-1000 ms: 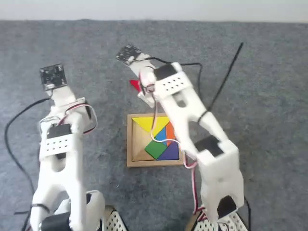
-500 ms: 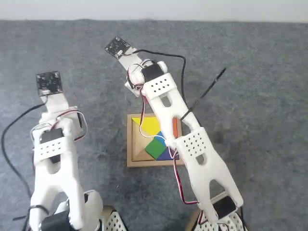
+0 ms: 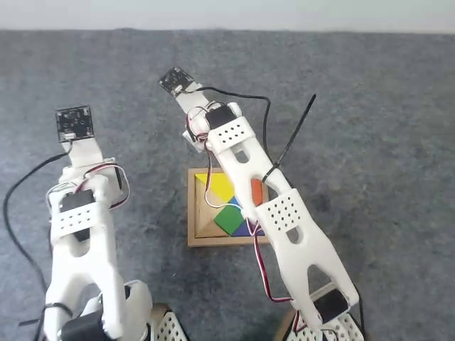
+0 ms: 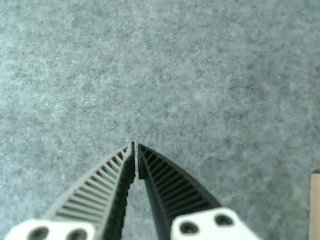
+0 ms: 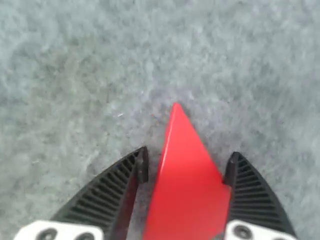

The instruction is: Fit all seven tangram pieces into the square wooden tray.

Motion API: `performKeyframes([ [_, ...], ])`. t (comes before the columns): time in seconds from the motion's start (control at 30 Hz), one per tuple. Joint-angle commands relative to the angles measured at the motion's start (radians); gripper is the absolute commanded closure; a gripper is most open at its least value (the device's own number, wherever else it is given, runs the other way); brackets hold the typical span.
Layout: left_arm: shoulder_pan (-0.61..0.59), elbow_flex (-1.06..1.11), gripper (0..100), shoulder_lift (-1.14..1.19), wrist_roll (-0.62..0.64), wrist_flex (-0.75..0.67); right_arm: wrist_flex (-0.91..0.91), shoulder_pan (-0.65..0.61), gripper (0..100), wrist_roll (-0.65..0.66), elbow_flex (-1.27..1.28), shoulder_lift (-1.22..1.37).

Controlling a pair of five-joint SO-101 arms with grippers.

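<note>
A red triangle [image 5: 187, 195] lies on the grey carpet between the fingers of my right gripper [image 5: 189, 160], which is open. One finger [image 5: 237, 172] touches the triangle's edge; the other finger [image 5: 137, 167] stands a little off it. In the high view the right arm [image 3: 242, 153] stretches over the square wooden tray [image 3: 193, 213] to a spot just beyond its far edge. The tray holds a yellow piece [image 3: 222, 186], a green square [image 3: 229, 219], an orange piece [image 3: 256, 190] and blue and purple pieces partly under the arm. My left gripper [image 4: 135, 146] is shut and empty above bare carpet.
The left arm [image 3: 82, 213] stands left of the tray, well apart from it. A corner of the tray [image 4: 316, 200] shows at the edge of the left wrist view. Grey carpet surrounds the tray on all sides.
The right arm has swung left and reached out beyond the tray; its wrist now covers the red triangle that showed on the carpet before. The left arm drew back slightly.
</note>
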Motion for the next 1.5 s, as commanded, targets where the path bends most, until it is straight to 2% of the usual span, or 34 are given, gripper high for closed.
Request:
performKeyframes([
  [0.0, 0.005, -0.010, 99, 0.000, -0.002, -0.021, -0.018, 0.012, 73.8, 0.040, 0.021, -0.051],
  [0.1, 0.005, -0.010, 99, 0.000, -0.002, -0.025, 0.007, 0.047, 79.0, 0.081, 0.026, -0.050],
  [0.23, 0.006, -0.001, 99, 0.000, 0.000, -0.029, 0.133, 0.081, 83.5, 0.170, 0.025, -0.048],
  [0.53, 0.006, -0.001, 99, 0.000, 0.000, -0.028, 0.371, 0.151, 85.0, 0.327, -0.037, -0.088],
  [0.6, 0.006, 0.001, 99, 0.000, 0.000, -0.025, 0.453, 0.154, 82.8, 0.330, -0.095, -0.104],
  [0.73, 0.025, 0.019, 99, -0.011, -0.005, -0.023, 0.573, 0.156, 67.8, 0.324, -0.249, -0.107],
  [1.03, -0.002, 0.021, 99, -0.011, -0.003, -0.021, 0.588, 0.206, 63.7, 0.304, -0.210, -0.117],
  [1.13, -0.002, 0.019, 99, -0.011, -0.005, -0.021, 0.588, 0.211, 60.9, 0.302, -0.144, -0.119],
  [1.3, -0.002, 0.019, 99, -0.011, -0.006, -0.021, 0.588, 0.211, 61.0, 0.359, 0.018, -0.203],
  [1.47, -0.002, 0.019, 99, -0.011, -0.006, -0.021, 0.575, 0.202, 61.0, 0.356, 0.146, -0.266],
])
